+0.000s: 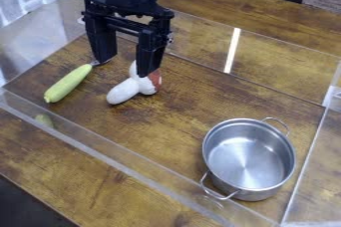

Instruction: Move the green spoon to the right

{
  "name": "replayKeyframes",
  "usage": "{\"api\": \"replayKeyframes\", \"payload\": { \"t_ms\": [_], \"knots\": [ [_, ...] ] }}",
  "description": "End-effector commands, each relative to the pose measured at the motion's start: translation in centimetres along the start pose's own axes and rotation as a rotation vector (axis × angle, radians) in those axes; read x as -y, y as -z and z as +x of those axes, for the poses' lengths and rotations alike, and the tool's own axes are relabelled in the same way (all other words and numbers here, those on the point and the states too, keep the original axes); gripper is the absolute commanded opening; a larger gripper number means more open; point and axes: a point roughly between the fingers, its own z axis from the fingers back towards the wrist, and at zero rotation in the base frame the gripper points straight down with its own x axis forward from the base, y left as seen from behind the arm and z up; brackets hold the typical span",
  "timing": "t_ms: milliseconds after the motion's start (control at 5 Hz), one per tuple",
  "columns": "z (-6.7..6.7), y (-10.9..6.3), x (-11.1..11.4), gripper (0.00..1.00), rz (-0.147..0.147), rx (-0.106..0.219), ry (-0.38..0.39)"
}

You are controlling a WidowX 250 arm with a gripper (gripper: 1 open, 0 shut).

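Note:
The green spoon (70, 82) lies at the left of the wooden table, its thick yellow-green handle running diagonally; I cannot make out its metal bowl. My gripper (124, 66) hangs to the right of the spoon and a little behind it, pointing down. It is open, with nothing between its black fingers (99, 50). Its right finger stands just above a white-and-red mushroom toy.
The white-and-red mushroom toy (131, 89) lies right of the spoon, under the gripper. A shiny steel pot (249, 158) with two handles stands at the front right. Clear plastic walls (120, 161) fence the wooden table (200, 92).

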Motion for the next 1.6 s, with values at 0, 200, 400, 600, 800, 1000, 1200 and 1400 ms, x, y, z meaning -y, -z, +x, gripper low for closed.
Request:
{"api": "replayKeyframes", "payload": {
  "t_ms": [0, 200, 400, 600, 800, 1000, 1200, 1400],
  "knots": [
    [-0.1, 1.1, -0.4, 1.00, 0.002, -0.024, -0.002],
    [-0.3, 1.7, -2.8, 1.00, 0.011, -0.014, -0.022],
    [-0.8, 2.1, -6.5, 1.00, 0.030, 0.028, -0.036],
    [-0.9, 2.7, -9.9, 1.00, 0.046, 0.062, -0.027],
    [-0.3, 4.1, -11.7, 1.00, 0.045, 0.087, 0.008],
    [0.4, 5.8, -12.1, 1.00, 0.045, 0.100, 0.049],
    [1.1, 7.2, -12.3, 1.00, 0.045, 0.117, 0.084],
    [1.9, 8.3, -12.6, 1.00, 0.042, 0.131, 0.110]
  ]
}}
